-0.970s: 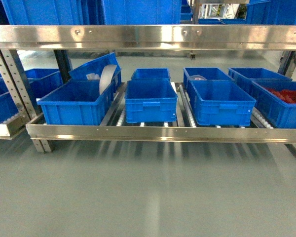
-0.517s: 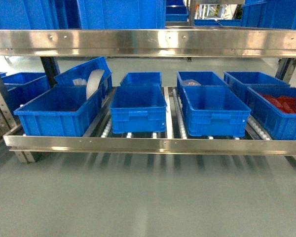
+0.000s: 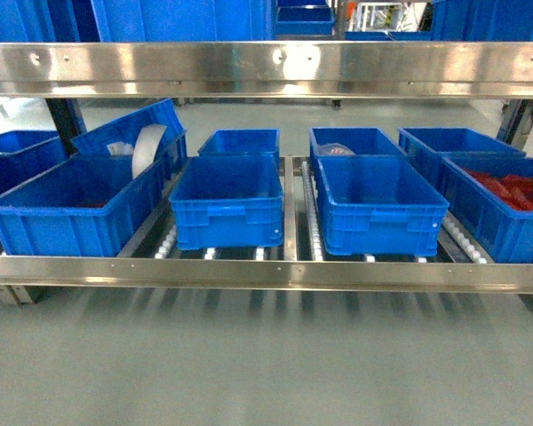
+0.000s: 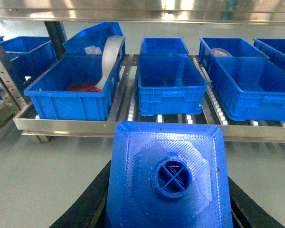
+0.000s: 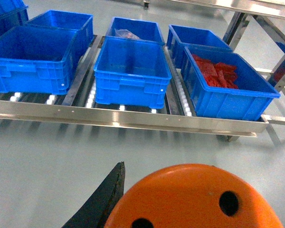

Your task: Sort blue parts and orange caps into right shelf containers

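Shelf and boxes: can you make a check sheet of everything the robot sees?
Surface: steel roller shelf on a grey floor.
Job's things: blue part in the left gripper, stud facing the camera; orange cap in the right gripper, holes showing. Blue crates stand in rows on the shelf.
Clutter: red pieces fill the far-right crate; a white curved strip leans in the left crates, with something red beneath it.
Grippers: left shut on the part, right shut on the cap; only dark finger edges show.
Cables: nothing seen.
Surroundings: upper shelf rail with more blue crates above.
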Controlling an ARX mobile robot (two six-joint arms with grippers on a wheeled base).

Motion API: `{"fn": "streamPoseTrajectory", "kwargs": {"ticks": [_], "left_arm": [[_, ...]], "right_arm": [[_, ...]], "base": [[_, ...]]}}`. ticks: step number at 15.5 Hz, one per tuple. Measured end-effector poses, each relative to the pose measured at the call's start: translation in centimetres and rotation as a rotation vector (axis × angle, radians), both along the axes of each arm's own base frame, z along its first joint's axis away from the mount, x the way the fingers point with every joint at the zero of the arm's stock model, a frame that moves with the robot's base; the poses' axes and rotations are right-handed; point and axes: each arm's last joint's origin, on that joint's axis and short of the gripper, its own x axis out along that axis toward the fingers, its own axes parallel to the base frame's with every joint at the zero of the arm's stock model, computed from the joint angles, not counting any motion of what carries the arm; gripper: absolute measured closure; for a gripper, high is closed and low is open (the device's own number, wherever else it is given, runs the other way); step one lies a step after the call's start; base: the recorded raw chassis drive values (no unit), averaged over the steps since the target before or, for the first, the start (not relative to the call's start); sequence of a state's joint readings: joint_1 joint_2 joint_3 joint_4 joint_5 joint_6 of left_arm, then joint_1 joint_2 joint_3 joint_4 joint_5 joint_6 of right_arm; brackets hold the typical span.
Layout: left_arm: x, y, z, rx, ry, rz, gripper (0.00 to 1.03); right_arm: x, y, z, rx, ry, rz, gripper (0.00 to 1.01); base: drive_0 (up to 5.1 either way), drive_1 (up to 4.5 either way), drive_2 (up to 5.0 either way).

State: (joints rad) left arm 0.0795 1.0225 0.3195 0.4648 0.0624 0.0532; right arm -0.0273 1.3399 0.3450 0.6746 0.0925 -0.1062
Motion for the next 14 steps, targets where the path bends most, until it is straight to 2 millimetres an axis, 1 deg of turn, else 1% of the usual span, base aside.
{"fn": "streamPoseTrajectory", "kwargs": {"ticks": [6, 14], "left_arm": [[-0.02, 0.09, -0.02, 0.001, 0.002, 0.006, 0.59], [-0.01, 0.00, 0.02, 0.000, -0.002, -0.001, 0.59]], "right_arm": [[-0.01, 0.00, 0.00, 0.001, 0.000, 0.002, 0.58], [-0.01, -0.02, -0.01, -0.001, 0.000, -0.005, 0.58]], "base": [[3.7, -0.37, -3.3], [0.3, 4.36, -3.7]]}}
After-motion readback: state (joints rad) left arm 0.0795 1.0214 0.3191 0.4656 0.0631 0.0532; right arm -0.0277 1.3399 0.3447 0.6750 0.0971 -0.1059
